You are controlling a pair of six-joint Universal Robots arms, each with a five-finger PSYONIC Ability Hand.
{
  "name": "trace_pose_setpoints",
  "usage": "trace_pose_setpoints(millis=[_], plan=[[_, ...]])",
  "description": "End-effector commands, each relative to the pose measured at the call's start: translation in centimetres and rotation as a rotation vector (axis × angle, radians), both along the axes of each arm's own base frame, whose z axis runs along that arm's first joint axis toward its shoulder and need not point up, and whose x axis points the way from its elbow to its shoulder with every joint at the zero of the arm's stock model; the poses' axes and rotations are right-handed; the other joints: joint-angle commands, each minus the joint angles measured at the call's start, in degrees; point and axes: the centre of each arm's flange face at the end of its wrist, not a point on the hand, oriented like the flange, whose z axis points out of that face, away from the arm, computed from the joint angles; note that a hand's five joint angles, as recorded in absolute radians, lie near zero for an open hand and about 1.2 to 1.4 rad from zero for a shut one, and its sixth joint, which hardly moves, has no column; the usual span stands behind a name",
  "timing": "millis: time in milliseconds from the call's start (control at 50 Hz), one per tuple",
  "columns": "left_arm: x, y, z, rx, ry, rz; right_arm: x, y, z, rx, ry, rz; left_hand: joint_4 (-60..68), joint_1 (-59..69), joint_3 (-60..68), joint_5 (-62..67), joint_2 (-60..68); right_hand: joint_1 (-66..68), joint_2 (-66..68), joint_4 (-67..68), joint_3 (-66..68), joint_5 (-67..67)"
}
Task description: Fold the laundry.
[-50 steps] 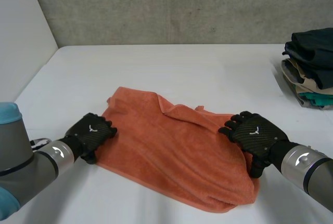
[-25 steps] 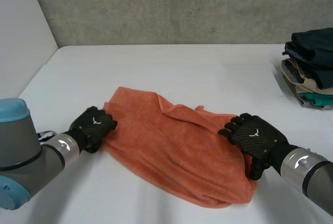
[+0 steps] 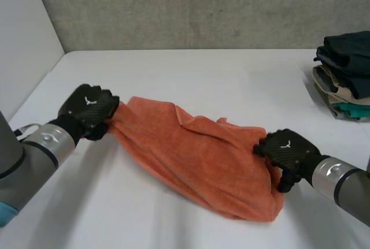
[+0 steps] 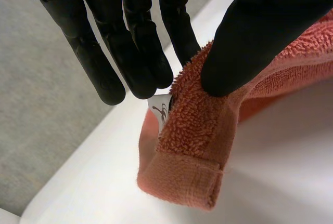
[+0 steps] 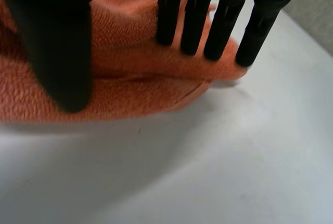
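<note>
- Left hand point(image 3: 88, 109) pinches the orange towel point(image 3: 196, 156) by its left corner; that thin hold could slip.
- Right hand point(image 3: 287, 149) is open at the right end; uneven pulling may bunch it.

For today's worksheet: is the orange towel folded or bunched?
Bunched: the orange towel lies rumpled between the left hand and right hand, only the left gripping an end.
</note>
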Motion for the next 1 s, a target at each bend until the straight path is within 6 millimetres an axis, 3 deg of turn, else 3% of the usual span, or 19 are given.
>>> trace_pose_setpoints(millis=[20,140,320,400,420,460,500,560,700,800,1000], plan=[[0.0,0.4,1.9,-0.042,0.038,0.002,0.3,-1.7,-1.6,0.020,0.017,0.008,11.50,16.07,11.71,15.17,11.46,50.16,50.17,49.98,49.87,50.18],[0.2,1.2,4.4,-0.109,0.059,0.004,-0.1,-2.9,0.1,-0.037,-0.008,-0.036,11.50,16.07,11.71,15.17,11.46,52.67,52.68,52.49,52.37,52.69],[1.2,3.9,11.1,-0.270,0.137,0.025,-2.0,-2.4,12.9,-0.366,-0.060,-0.109,11.50,16.07,11.71,15.17,11.46,52.67,52.68,52.49,52.37,52.69],[1.6,4.8,12.7,-0.292,0.212,0.031,-2.1,-1.3,15.6,-0.380,-0.064,-0.106,11.50,16.07,11.71,15.17,11.46,52.67,52.68,52.49,52.37,52.69],[1.6,4.9,12.7,-0.289,0.221,0.030,-2.0,-1.0,15.4,-0.344,-0.061,-0.101,11.50,16.07,11.71,15.17,11.46,51.23,51.24,51.05,50.93,51.25],[1.6,5.0,12.7,-0.281,0.239,0.031,-2.0,-1.0,14.3,-0.267,-0.052,-0.096,11.50,16.07,11.71,15.17,11.46,24.74,24.74,24.56,24.44,24.76],[1.6,4.9,12.0,-0.256,0.242,0.033,-1.7,-1.2,11.5,-0.133,-0.039,-0.084,11.50,16.07,11.71,15.17,11.46,14.25,14.25,14.06,13.95,14.26],[1.6,4.5,11.2,-0.229,0.234,0.040,-0.9,-0.8,7.8,0.002,-0.021,-0.052,11.50,16.07,11.71,15.17,11.46,9.69,9.69,9.50,9.39,9.70],[1.4,3.1,9.8,-0.177,0.216,0.047,-0.2,0.6,1.7,0.098,-0.008,-0.005,11.50,16.07,11.71,15.17,11.46,7.99,7.99,7.80,7.69,8.00],[1.6,2.7,10.3,-0.190,0.220,0.056,0.2,1.3,-0.5,0.111,-0.042,0.033,11.50,16.07,11.71,15.17,11.46,8.15,8.16,7.97,7.86,8.17],[1.7,2.8,10.8,-0.209,0.222,0.056,2.2,1.6,-1.7,0.062,-0.069,0.103,11.50,16.07,11.71,15.17,11.46,10.50,10.51,10.32,10.21,10.52]])
